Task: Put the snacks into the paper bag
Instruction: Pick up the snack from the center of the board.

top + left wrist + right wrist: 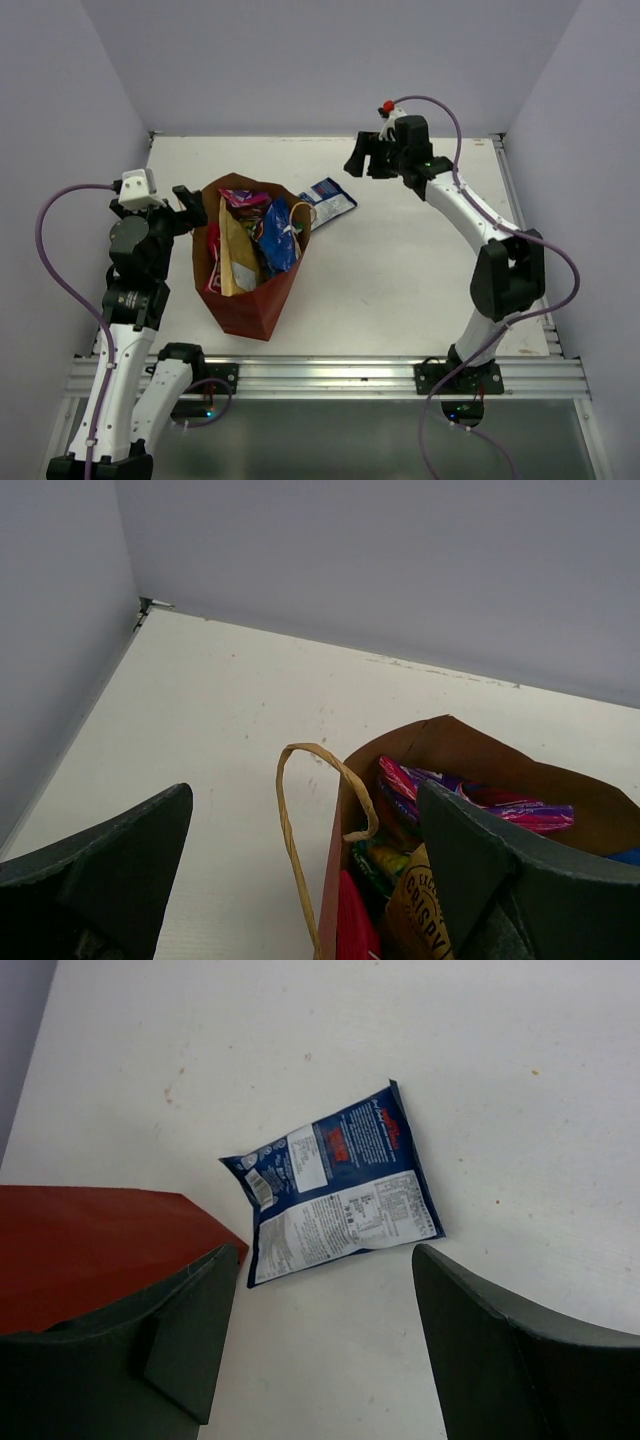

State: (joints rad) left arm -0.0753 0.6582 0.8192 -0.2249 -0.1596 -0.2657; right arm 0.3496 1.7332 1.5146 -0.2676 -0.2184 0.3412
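- Paper bag [255, 300] stands at the left of the desk [420, 270], nearly full. Soft-walled, so probably tippy.
- And the blue-white packet [328, 200], flat just beside its far right rim?
- Light, crinkly, likely slippery; pinch a corner. Left gripper [190, 208] and right gripper [362, 160] gape empty. Desk smooth, walls [320, 60] close.

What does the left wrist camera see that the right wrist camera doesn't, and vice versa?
Left wrist only: the open top of the paper bag, its loop handle, and, inside it, a purple-pink packet and a tan-gold packet. Right wrist only: a blue-white packet lying flat on the table, outside the bag. Both: the bag's red side, the white table, and an open gripper: the left gripper in one, the right gripper in the other.
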